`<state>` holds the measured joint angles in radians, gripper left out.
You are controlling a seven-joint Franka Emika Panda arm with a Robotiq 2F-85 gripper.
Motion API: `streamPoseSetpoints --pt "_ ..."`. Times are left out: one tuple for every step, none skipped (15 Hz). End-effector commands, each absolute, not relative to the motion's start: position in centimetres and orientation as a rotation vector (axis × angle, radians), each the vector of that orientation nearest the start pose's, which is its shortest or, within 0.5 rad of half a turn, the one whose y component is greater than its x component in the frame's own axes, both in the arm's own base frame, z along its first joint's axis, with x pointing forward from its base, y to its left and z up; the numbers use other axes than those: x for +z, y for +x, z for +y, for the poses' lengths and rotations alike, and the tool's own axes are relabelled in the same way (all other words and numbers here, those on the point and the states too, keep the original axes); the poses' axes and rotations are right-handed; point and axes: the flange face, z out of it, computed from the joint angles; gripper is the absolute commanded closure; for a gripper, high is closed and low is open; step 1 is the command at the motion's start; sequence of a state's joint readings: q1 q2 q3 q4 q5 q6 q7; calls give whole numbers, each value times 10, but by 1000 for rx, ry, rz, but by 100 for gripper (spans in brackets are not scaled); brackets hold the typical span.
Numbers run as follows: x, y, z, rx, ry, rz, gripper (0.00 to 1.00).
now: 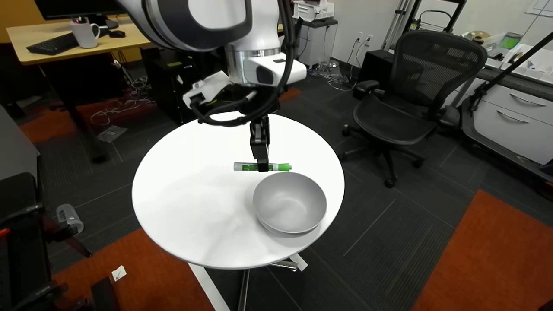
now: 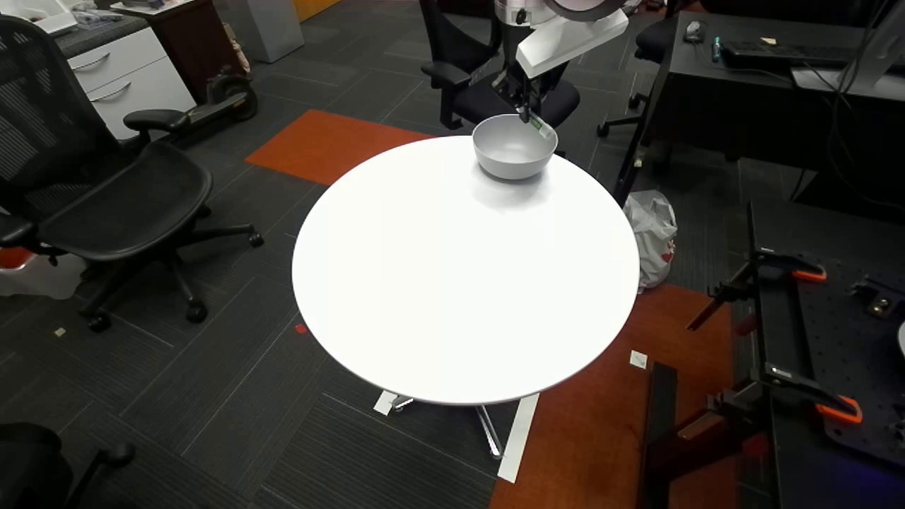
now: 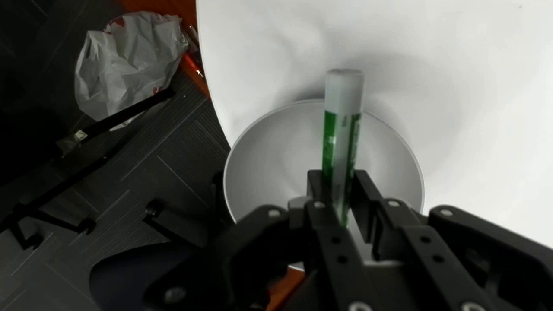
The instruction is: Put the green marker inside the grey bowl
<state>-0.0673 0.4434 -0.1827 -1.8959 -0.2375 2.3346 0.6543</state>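
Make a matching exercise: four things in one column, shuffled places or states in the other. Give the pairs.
1. Plastic bag
2. Green marker
3. Grey bowl
4. Mug

A. Standing on the round white table
B. On the wood-coloured desk, by a keyboard
C. Crumpled, past the table's edge in the wrist view
D. Held in the gripper

Pairs: 1-C; 2-D; 3-A; 4-B

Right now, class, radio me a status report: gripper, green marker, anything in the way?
Gripper closed around the green marker. Seen over the grey bowl in wrist view, not yet released. No obstruction seen between them.
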Motion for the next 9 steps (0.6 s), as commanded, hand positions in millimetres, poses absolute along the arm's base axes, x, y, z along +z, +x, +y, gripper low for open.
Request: streamPoseSetpoints --pt "263 623 -174 -96 -3116 1200 95" --pt "260 624 -179 -87 -3097 1217 95" --pt "258 624 -184 -81 -3078 1241 95" --pt "256 625 -188 -78 -3062 1263 95" --pt "257 627 -192 -80 -3049 1285 95" --pt "257 628 -196 -84 -3037 1302 95" --pt "257 630 -199 -91 -3031 1316 95" --pt "258 632 -202 -93 -3021 1328 95" --pt "258 633 -204 -92 -3004 1357 56"
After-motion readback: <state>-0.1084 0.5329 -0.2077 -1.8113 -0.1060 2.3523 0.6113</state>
